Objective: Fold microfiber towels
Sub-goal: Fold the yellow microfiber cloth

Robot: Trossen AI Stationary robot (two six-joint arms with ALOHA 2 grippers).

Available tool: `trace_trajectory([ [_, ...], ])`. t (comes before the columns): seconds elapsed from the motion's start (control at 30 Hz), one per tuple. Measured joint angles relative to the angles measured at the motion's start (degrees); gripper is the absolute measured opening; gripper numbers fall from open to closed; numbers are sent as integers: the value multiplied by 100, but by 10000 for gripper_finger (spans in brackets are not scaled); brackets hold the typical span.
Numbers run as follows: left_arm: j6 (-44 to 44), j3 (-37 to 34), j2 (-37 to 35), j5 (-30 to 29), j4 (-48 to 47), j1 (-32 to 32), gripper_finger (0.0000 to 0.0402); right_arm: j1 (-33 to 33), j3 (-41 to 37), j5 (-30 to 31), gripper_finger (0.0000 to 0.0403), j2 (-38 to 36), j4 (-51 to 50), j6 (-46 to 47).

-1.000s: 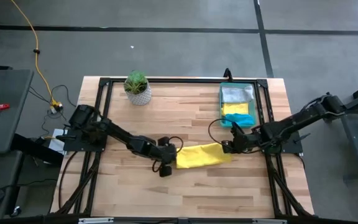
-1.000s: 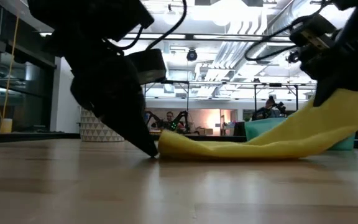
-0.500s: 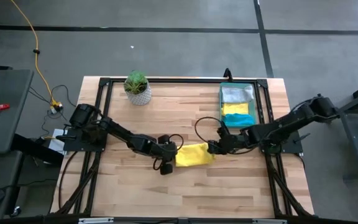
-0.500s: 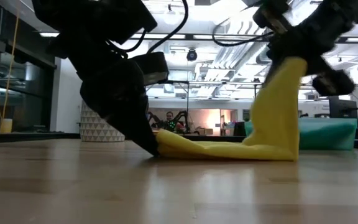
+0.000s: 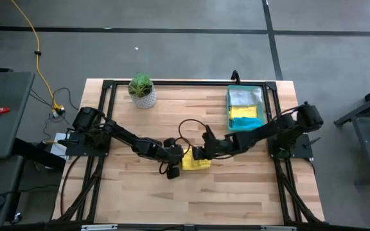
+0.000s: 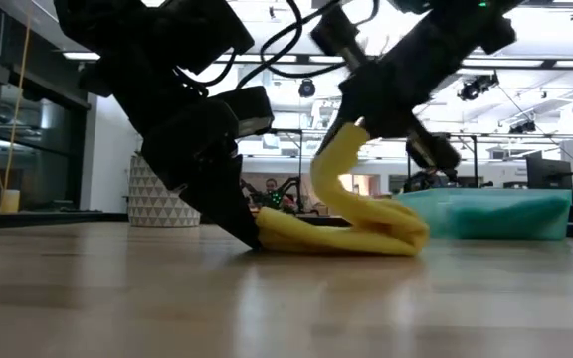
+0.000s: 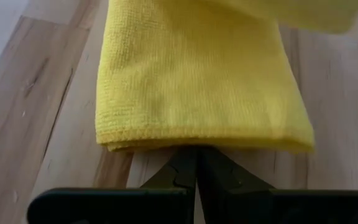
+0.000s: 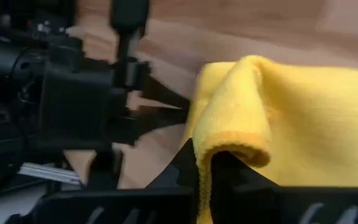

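Observation:
A yellow microfiber towel lies mid-table, doubled over on itself. My left gripper is shut at its left end, low on the wood. My right gripper is shut on the towel's other end and holds it raised above the lower layers. The fold's bend rests on the table. More towels, grey-white, yellow and teal, lie in the green tray at the far right. My left gripper has its shut fingertips at the hemmed edge of the towel's left end, slanting down from the table's left. That end stays flat on the wood. Whether it pinches one layer or several, I cannot tell. My right gripper pinches the hemmed edge of the towel's free end between its two fingers, coming slantwise from the table's right and above. That end is lifted clear and curls slack back over the lower layers, which lie on the table.
A small plant in a white pot stands at the far left of the table. The green tray sits at the far right. A black frame rail borders the wooden top. Bare wood lies toward the near edge.
My right gripper has carried the towel's right end up and toward the table's left, over the rest of the cloth and close to my left gripper. The towel, stretched out long before, is now folded over; its left end has stayed where it was.

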Motion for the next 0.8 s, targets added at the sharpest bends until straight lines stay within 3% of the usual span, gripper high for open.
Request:
trace_trajectory([
  [0.2, -103, -33, -7, -6, 38, -2, 0, -23, 440, -127, 0, 540, 182, -9],
  [0.5, -106, -25, -9, 20, 31, -4, 0, -24, 380, -179, 6, 601, -103, 23],
  [0.63, -105, -7, -9, 22, 16, -4, 0, -28, 380, -174, 44, 631, -49, 2],
  [0.8, 27, 36, -48, 37, -126, 16, 0, -107, 377, -193, 133, 604, 273, -345],
])
